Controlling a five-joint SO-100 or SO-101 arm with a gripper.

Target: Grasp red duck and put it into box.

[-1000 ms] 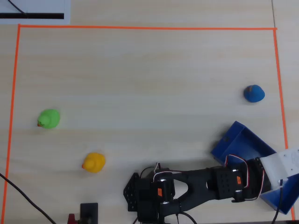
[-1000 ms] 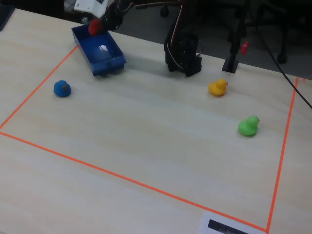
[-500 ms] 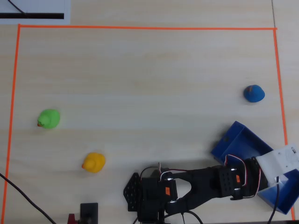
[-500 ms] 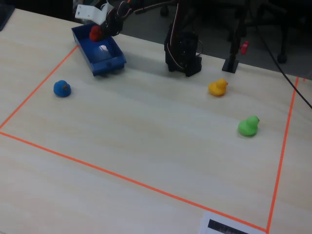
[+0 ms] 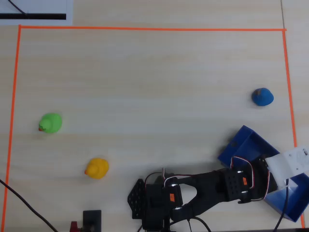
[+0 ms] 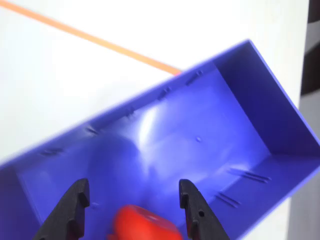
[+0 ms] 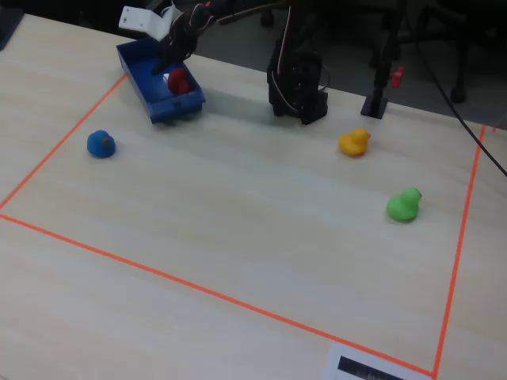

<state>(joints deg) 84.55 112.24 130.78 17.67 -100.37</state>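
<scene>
The red duck [image 6: 142, 225] is a blurred glossy red blob low between my fingers, over the floor of the blue box [image 6: 200, 125]. In the fixed view it [image 7: 179, 80] sits in the box [image 7: 170, 107] just under my gripper [image 7: 176, 57]. My gripper [image 6: 134, 192] is partly open, its black fingers a little apart, with a clear gap between the left finger and the duck. In the overhead view the box [image 5: 246, 142] lies at the lower right. My wrist and its white camera mount [image 5: 292, 164] cover the duck and the jaws there.
A blue duck [image 5: 262, 96] lies above the box, a yellow duck [image 5: 97, 168] and a green duck [image 5: 50, 123] at the left. Orange tape [image 5: 145, 29] frames the table. The arm's base [image 5: 154, 198] stands at the bottom edge.
</scene>
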